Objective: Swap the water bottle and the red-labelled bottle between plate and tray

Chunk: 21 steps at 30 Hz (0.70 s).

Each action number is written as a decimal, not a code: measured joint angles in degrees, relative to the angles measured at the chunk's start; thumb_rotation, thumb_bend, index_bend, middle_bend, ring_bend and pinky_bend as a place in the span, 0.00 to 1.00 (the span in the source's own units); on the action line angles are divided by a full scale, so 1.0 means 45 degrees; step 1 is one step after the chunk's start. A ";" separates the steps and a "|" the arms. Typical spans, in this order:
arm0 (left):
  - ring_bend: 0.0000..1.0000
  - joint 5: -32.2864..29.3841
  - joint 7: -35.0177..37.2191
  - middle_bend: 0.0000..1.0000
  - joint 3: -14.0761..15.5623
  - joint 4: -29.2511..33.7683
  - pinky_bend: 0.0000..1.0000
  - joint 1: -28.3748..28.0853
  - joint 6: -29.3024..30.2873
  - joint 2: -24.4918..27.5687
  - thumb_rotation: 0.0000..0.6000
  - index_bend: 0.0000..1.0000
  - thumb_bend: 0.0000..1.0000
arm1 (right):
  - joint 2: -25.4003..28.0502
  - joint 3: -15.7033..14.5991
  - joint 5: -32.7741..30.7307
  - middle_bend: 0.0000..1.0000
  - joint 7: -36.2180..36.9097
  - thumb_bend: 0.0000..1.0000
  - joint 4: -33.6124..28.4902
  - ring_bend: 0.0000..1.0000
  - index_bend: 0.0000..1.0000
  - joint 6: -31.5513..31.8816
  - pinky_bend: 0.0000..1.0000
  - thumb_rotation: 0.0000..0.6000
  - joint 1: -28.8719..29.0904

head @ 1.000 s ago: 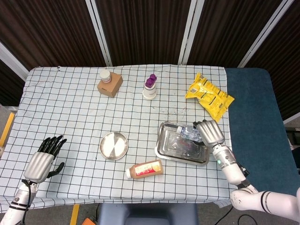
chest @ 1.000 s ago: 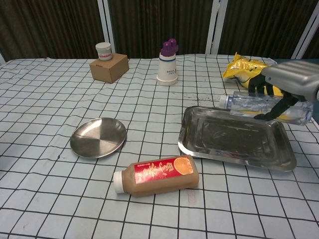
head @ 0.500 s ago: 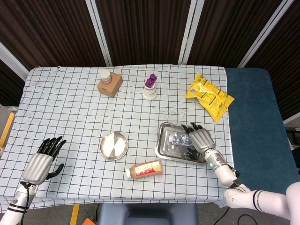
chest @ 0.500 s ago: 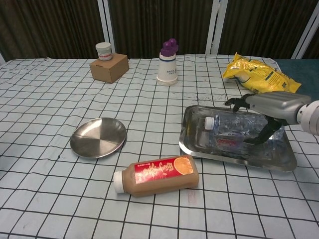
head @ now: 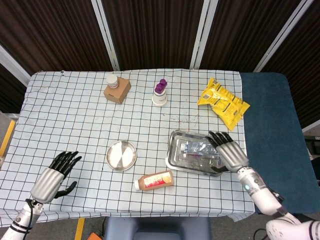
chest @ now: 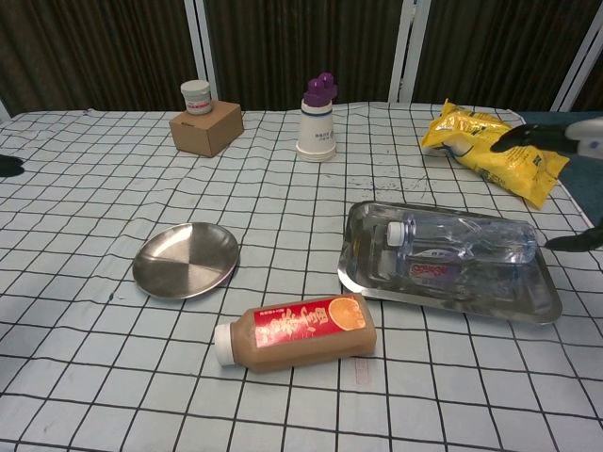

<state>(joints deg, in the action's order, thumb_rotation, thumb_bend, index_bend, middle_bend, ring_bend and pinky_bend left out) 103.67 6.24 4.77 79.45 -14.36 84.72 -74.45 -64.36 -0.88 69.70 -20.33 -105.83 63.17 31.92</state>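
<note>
Right hand: fingers spread, holding nothing, now drawn back to the tray's right edge; a second ago it gripped the water bottle.
Water bottle: released, lying in the tray.
Left hand: open, empty, shifted slightly forward.
Red-labelled bottle: on its side on the checked tablecloth, unmoved, near the plate.
Backdrop: dark curtains.

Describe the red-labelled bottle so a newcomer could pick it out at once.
Start at the round metal plate near the checked table's middle. Nearer the front edge, beside the steel tray, lies the red-labelled bottle: on its side, brown contents, white cap, unlike the clear water bottle.
</note>
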 measured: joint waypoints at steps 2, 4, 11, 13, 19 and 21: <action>0.00 0.0452 0.0035 0.00 0.0169 -0.0179 0.07 -0.0062 0.0111 -0.0296 1.00 0.00 0.39 | 0.0374 -0.0439 0.1645 0.00 0.0667 0.32 0.0043 0.00 0.00 0.1511 0.00 1.00 -0.0954; 0.00 0.0753 -0.0091 0.00 0.0358 -0.0292 0.07 -0.0173 0.0059 -0.0780 1.00 0.00 0.39 | 0.0570 -0.0782 0.2934 0.00 0.1378 0.32 0.0354 0.00 0.00 0.3009 0.00 1.00 -0.1857; 0.00 0.1129 -0.1193 0.00 0.0783 0.0667 0.07 -0.0839 -0.1795 -0.1407 1.00 0.00 0.37 | 0.0676 -0.1754 0.5038 0.00 0.5151 0.32 0.3760 0.00 0.00 0.7603 0.00 1.00 -0.5525; 0.00 0.1141 -0.1743 0.00 0.0782 0.1042 0.06 -0.1195 -0.2736 -0.1788 1.00 0.00 0.37 | 0.0718 -0.1874 0.5475 0.00 0.5703 0.32 0.4419 0.00 0.00 0.7839 0.00 1.00 -0.5837; 0.00 0.0184 -0.3476 0.00 0.0254 0.1593 0.08 -0.2137 -0.5427 -0.3540 1.00 0.00 0.37 | 0.1155 -0.1943 0.5688 0.00 0.6836 0.32 0.4552 0.00 0.00 0.7746 0.00 1.00 -0.6184; 0.00 -0.0447 -0.4007 0.00 -0.0114 0.1518 0.09 -0.2401 -0.6006 -0.4267 1.00 0.00 0.37 | 0.1311 -0.1895 0.5759 0.00 0.7189 0.32 0.4526 0.00 0.00 0.7698 0.00 1.00 -0.6272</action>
<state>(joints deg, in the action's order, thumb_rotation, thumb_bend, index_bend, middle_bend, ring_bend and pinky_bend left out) 101.66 -11.79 4.25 86.28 -25.16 57.69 -93.65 -58.46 -9.41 95.62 12.02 -85.47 97.81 3.70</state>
